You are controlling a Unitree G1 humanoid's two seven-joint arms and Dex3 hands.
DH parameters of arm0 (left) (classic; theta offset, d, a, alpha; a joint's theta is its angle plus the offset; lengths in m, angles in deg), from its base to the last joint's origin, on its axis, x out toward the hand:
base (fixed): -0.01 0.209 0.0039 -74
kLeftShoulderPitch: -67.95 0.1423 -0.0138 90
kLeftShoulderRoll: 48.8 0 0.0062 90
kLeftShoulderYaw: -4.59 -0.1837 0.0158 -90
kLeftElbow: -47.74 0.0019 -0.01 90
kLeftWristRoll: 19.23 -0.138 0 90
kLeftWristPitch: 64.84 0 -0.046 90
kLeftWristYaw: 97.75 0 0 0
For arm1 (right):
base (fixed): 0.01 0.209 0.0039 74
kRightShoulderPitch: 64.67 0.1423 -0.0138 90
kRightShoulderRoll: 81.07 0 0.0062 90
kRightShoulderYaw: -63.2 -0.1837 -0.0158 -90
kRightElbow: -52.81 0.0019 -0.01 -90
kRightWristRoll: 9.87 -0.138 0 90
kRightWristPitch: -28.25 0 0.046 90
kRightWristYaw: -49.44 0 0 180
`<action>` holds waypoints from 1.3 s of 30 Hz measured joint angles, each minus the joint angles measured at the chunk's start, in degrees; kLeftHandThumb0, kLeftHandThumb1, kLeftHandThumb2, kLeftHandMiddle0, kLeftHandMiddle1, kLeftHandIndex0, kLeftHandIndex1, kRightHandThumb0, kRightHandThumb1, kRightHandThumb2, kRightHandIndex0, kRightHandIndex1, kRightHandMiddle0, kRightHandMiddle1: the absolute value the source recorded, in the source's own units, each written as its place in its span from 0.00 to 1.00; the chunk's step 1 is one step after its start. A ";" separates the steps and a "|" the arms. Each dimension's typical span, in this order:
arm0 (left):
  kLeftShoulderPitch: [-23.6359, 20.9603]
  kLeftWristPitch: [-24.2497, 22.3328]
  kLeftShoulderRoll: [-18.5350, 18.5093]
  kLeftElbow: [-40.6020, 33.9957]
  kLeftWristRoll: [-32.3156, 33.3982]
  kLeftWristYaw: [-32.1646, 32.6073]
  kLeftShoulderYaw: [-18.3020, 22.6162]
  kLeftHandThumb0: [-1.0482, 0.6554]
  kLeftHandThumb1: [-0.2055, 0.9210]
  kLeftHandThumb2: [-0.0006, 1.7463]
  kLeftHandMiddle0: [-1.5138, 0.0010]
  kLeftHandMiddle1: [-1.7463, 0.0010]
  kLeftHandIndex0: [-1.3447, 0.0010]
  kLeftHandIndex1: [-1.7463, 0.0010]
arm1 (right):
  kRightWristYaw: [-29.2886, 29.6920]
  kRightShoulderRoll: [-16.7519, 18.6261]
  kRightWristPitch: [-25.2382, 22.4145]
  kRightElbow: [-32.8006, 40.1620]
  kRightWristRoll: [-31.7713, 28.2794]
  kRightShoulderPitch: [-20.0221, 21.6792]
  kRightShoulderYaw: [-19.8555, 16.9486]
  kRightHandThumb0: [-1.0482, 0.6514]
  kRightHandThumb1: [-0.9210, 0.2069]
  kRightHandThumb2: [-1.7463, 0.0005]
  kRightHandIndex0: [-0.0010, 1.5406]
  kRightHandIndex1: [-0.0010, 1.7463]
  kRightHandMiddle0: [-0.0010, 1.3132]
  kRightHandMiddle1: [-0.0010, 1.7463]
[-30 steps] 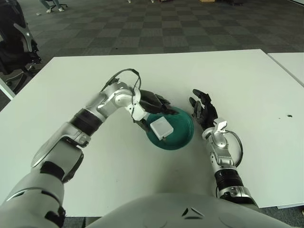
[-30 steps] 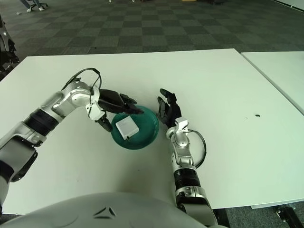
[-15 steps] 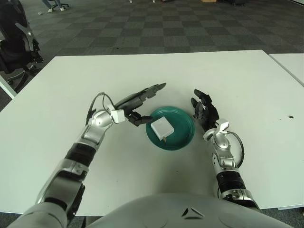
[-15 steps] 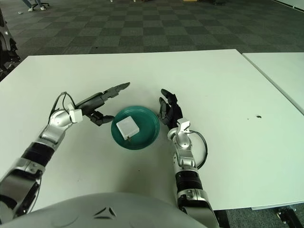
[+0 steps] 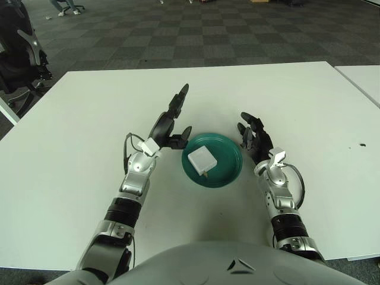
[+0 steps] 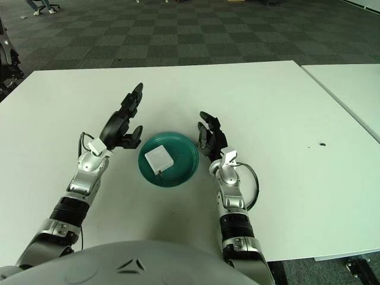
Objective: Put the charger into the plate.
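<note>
White charger [image 5: 201, 158], teal plate [image 5: 228, 175], white table [image 5: 89, 119]

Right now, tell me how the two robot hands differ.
The left robot hand shows left of the green plate, fingers stretched far up; the right robot hand shows right of it, fingers more compact. Both are open, empty, flanking the plate that holds the white charger.

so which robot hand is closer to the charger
Right. The left robot hand is open just off the plate's left rim; the right robot hand sits past its right rim, closer to the charger.
</note>
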 measured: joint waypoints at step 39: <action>17.01 -5.42 9.00 -2.91 -7.60 21.86 3.87 0.10 1.00 0.63 0.81 0.99 1.00 0.66 | -2.74 -1.86 3.50 -3.32 1.15 0.67 1.02 0.14 0.00 0.51 0.28 0.02 0.02 0.50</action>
